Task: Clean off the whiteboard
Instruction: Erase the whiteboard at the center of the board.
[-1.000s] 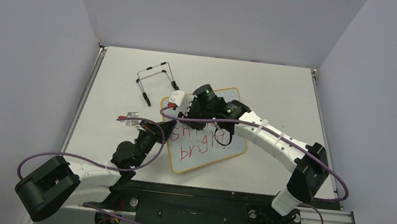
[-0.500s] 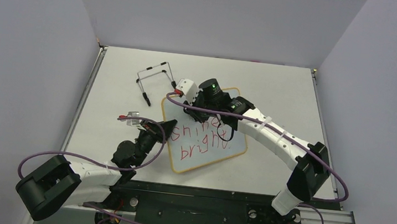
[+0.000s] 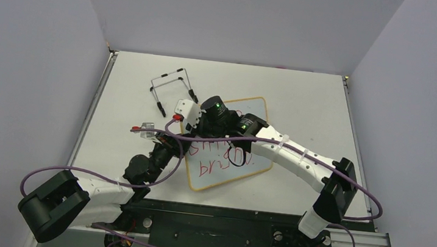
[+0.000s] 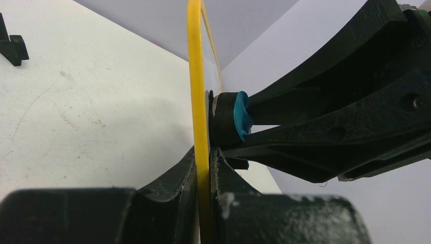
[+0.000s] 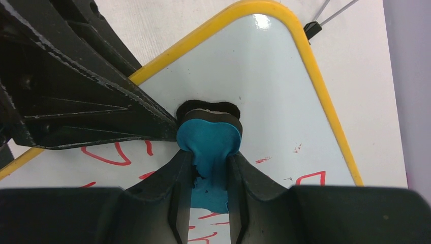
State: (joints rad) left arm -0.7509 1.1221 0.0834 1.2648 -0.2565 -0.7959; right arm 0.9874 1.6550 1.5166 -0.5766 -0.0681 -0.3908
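The whiteboard [image 3: 229,177] is held up above the table, white face up, with a yellow frame and red handwriting. My left gripper [image 3: 177,146] is shut on its left edge; in the left wrist view the jaws [image 4: 204,157] pinch the yellow frame [image 4: 195,76]. My right gripper [image 3: 195,132] is shut on a blue eraser [image 5: 209,137] and presses it flat on the board's face [image 5: 269,86], close to the left gripper's fingers [image 5: 76,96]. The eraser also shows in the left wrist view [image 4: 243,116]. Red strokes show around the eraser. The arm hides part of the upper line of writing.
A thin black wire stand [image 3: 171,88] lies on the table beyond the board's far-left corner; its foot shows in the right wrist view [image 5: 312,28]. Purple cables loop over the board and both arms. Grey walls close in the table on three sides.
My right gripper with the eraser went toward the board's far corner, then came back left and nearer over the upper line of writing. The left gripper and the board have stayed put.
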